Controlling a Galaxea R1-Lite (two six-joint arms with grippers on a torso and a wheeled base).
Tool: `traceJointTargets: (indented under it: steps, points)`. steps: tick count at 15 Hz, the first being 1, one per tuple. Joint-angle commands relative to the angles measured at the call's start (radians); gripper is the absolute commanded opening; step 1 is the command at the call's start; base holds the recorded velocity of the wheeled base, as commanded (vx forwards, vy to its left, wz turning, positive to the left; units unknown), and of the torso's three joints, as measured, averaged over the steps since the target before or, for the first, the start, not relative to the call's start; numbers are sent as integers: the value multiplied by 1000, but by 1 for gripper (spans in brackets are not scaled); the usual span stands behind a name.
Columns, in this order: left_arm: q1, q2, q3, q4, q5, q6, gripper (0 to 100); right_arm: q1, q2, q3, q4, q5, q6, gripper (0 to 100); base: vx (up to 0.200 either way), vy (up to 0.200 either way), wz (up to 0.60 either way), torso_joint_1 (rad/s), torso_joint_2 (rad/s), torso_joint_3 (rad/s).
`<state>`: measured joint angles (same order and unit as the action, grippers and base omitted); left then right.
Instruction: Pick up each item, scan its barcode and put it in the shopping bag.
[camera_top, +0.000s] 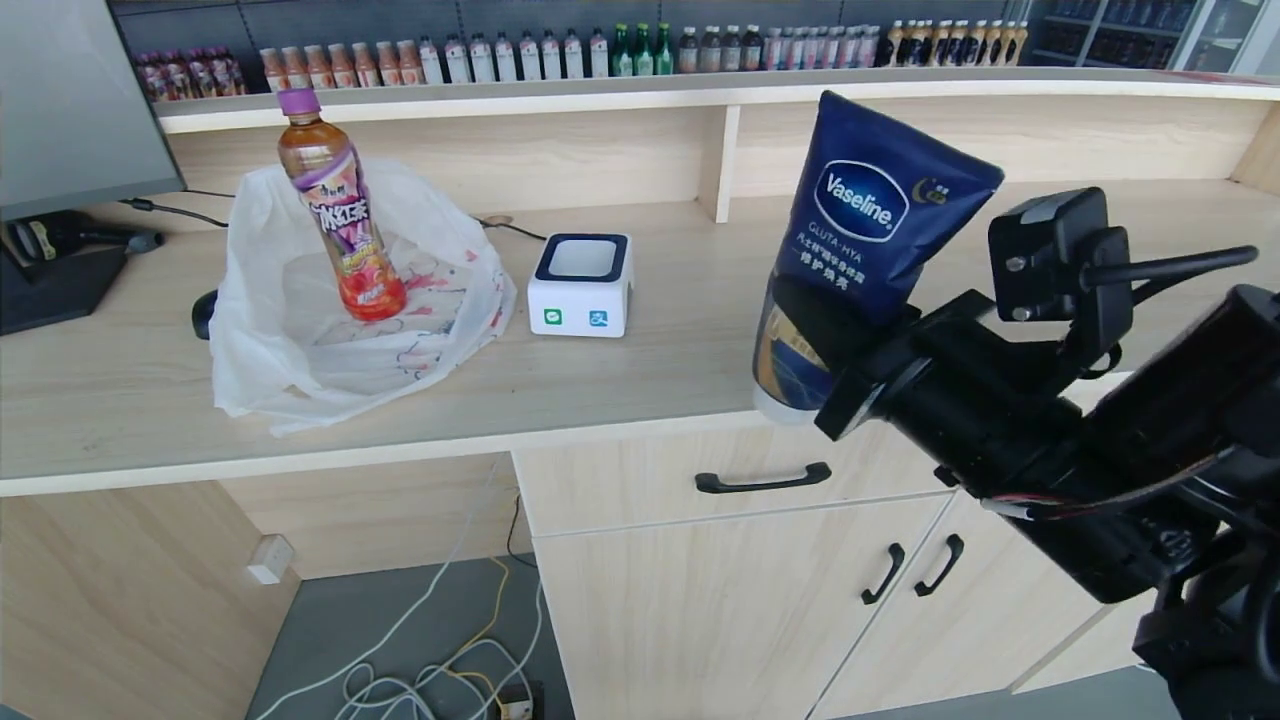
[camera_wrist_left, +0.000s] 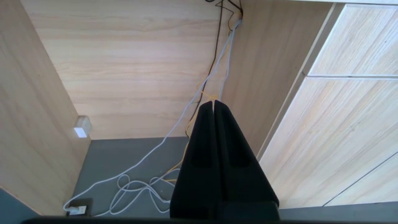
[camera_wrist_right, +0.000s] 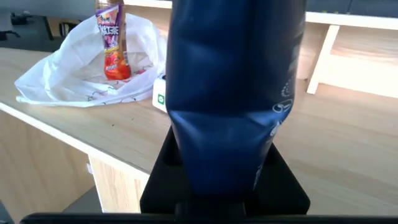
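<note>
Head view has the blue lotion tube (camera_top: 880, 240) lifted off the counter (camera_top: 650, 370) at about 3 o'clock, cap end down and crimped end leaning toward 1 o'clock. The right gripper (camera_top: 835, 360) is clamped around its lower body; the right wrist view shows the same hold, with the tube (camera_wrist_right: 236, 93) rising out of the gripper (camera_wrist_right: 224, 180). The tube is soft and is held low while most of its length stands above the grip, so it may buckle or slide out if it is swung quickly. Its barcode may also face away from the reading window, since I cannot tell which side carries it. The white scanner (camera_top: 581, 285) sits at 9 o'clock from the tube, directly on the line to the shopping bag (camera_top: 270, 340) farther toward 9 o'clock, so a low pass could knock it. A drink bottle (camera_top: 340, 220) stands upright in the bag's middle and could be toppled by a careless drop. The bag's limp rim lies slumped and may catch the tube. A monitor (camera_top: 80, 90) stands at 10 o'clock and a row of bottles (camera_top: 700, 45) lines the back at 12 o'clock. The left gripper (camera_wrist_left: 214, 124) hangs low over floor cables (camera_wrist_left: 137, 180), fingers pressed together on nothing.
</note>
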<state>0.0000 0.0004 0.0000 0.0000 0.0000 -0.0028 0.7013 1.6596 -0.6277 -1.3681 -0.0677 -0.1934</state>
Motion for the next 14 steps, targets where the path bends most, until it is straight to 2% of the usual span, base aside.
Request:
traceJointTargets:
  steps: [1,2,4,6,12,14]
  points:
    - [0,0,0,0,0,0,0,12,-61,149,-55,-18,-26,0,0,0,0,0,0,0]
    - [0,0,0,0,0,0,0,14,-83,200,-111,-57,-61,0,0,0,0,0,0,0]
    - [0,0,0,0,0,0,0,44,-106,267,-166,-58,-136,0,0,0,0,0,0,0]
    - [0,0,0,0,0,0,0,141,-112,319,-180,-60,-212,0,0,0,0,0,0,0]
    - [0,0,0,0,0,0,0,362,-90,322,-180,-58,-521,0,0,0,0,0,0,0]
    - [0,0,0,0,0,0,0,391,-81,341,-180,-52,-577,0,0,0,0,0,0,0]
